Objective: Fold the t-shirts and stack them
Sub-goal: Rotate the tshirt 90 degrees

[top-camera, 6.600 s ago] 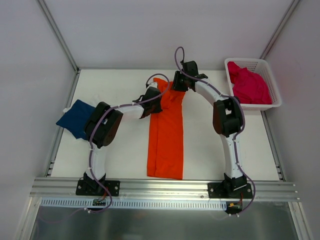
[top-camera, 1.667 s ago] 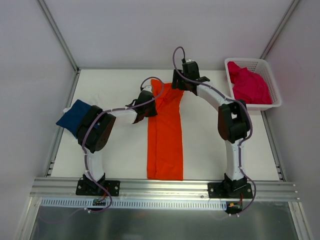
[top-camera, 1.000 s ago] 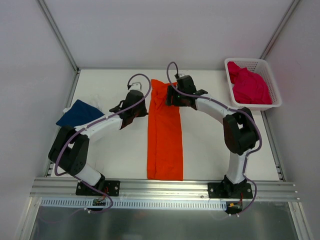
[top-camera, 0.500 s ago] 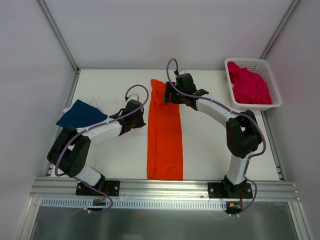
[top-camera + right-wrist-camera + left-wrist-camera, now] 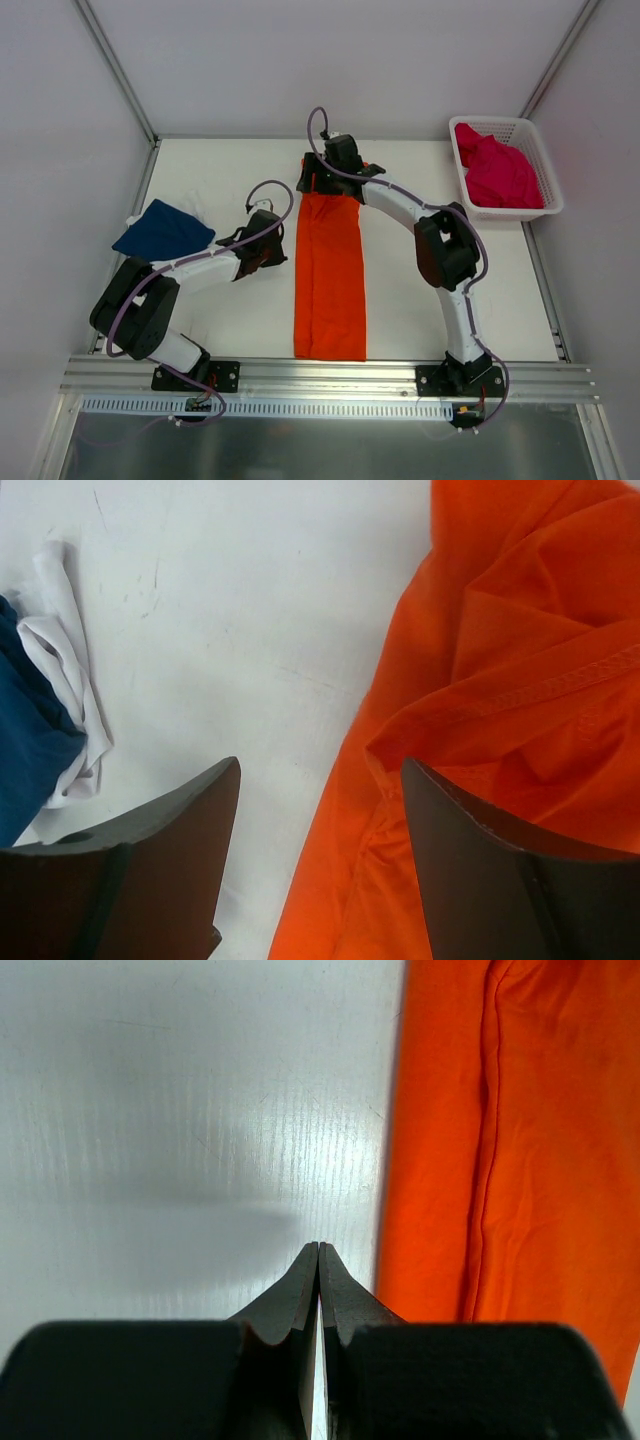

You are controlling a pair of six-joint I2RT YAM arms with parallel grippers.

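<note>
An orange t-shirt [image 5: 330, 275] lies folded into a long strip down the middle of the table [image 5: 420, 290]. A navy t-shirt [image 5: 160, 228] lies folded at the left edge. The magenta t-shirt [image 5: 497, 170] is bundled in the basket. My right gripper [image 5: 309, 181] hovers open over the strip's far left corner; in the right wrist view its jaws [image 5: 320, 770] straddle the edge of the orange cloth [image 5: 520, 680], with nothing gripped. My left gripper [image 5: 272, 252] is shut and empty, just left of the strip; its wrist view shows its closed tips [image 5: 318, 1247] over bare table beside the orange shirt [image 5: 510, 1140].
A white mesh basket [image 5: 548, 185] stands at the far right corner. In the right wrist view a white scrap of cloth [image 5: 62, 650] sticks out beside the navy cloth [image 5: 25, 740]. Metal rails frame the table's edges.
My right gripper has swung left to the orange strip's far left corner, still open. My left gripper, shut, has drawn slightly back toward the near side. The navy and magenta shirts have not moved.
</note>
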